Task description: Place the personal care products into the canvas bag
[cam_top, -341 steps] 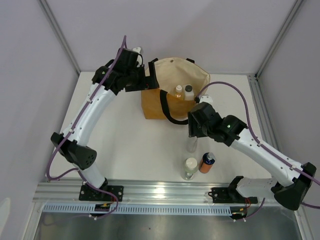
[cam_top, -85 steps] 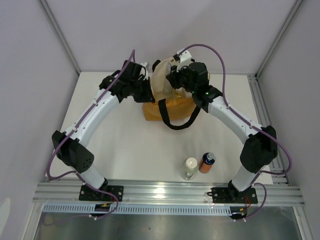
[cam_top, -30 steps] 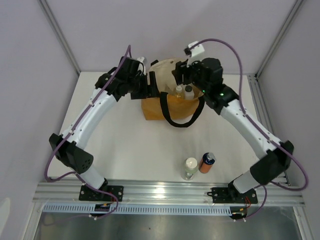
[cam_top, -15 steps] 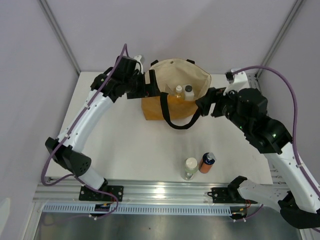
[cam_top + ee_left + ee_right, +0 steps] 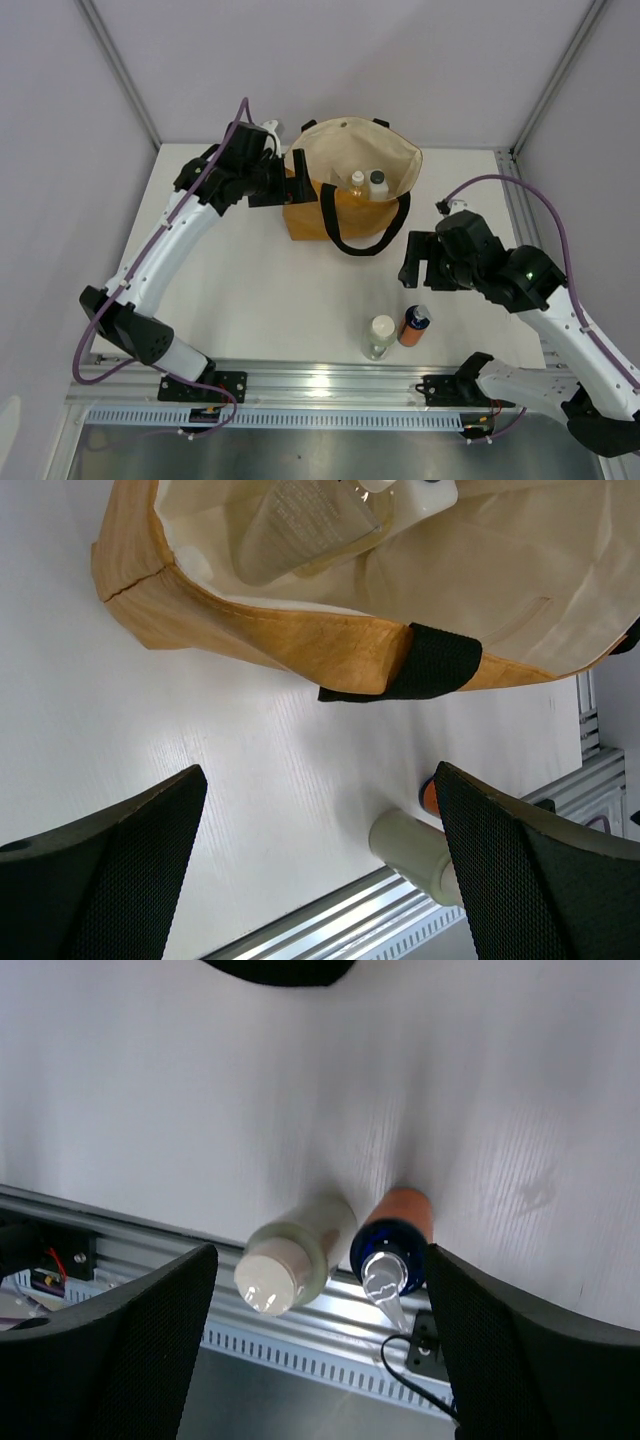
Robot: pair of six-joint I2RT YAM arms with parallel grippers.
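Your left jaws (image 5: 318,778) sit wide open and empty just left of the canvas bag (image 5: 305,215), probably there to steady its rim. Two caps (image 5: 357,180) show inside the bag; the bodies are partly hidden. Right jaws (image 5: 318,1252), open and empty, hover in front of the bag over the white-capped bottle (image 5: 379,335) and orange bottle (image 5: 414,325), likely the next pick.

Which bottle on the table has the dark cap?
The orange bottle; the white-capped bottle beside it is pale and clear.
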